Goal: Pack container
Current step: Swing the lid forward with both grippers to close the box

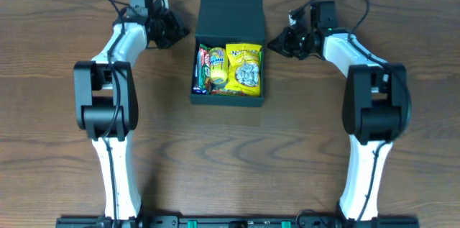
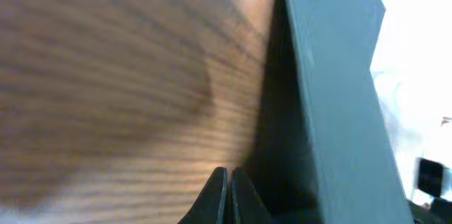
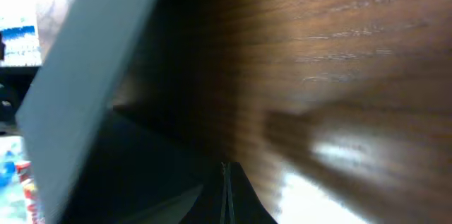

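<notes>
Black cardboard, the one container [image 1: 226,101] sits upper centre overhead, its lid [image 1: 230,8] thrown back and at least three snack packets [image 1: 243,66] inside. Two arms [image 1: 108,98] bend inward, so left gripper [image 1: 180,34] and right gripper [image 1: 275,42] flank the lid. Left wrist: jaws pressed together, empty, container wall at right. Right wrist: jaws closed, empty, container at left.

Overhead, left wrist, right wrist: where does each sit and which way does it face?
Overhead: above the table, looking straight down on the open container of snacks; left arm and right arm show in full.
Left wrist: on the left arm, skimming the table, facing the container's outer wall; shut left end effector at bottom.
Right wrist: mirrored, container at left; shut right end effector at bottom.
Shared: both wrist views see container and table, from opposite sides.
</notes>
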Robot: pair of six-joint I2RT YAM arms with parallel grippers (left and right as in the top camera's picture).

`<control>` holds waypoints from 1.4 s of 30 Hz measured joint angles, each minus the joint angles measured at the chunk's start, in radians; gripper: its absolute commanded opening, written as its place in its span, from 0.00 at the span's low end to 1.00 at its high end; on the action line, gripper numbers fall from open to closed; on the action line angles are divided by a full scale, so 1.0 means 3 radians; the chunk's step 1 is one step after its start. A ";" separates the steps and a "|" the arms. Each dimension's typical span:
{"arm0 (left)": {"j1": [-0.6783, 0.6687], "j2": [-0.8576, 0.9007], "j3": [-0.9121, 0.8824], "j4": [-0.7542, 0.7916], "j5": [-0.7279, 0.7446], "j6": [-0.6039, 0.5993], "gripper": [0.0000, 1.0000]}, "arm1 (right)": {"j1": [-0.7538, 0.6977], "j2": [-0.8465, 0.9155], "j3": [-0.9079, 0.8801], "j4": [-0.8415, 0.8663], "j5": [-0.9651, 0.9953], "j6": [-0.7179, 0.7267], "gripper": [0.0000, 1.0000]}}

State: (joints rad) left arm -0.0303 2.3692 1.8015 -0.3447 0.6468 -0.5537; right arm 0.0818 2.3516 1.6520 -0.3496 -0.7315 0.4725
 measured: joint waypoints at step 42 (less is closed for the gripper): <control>-0.0031 0.0346 0.0867 0.0717 0.1692 -0.0182 0.05 | 0.0014 0.0530 0.1343 0.0169 -0.1549 0.0064 0.02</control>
State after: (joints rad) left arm -0.0395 2.4729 2.0617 -0.1295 1.1545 -0.6083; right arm 0.0860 2.5107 2.0548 -0.2989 -1.1961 0.4915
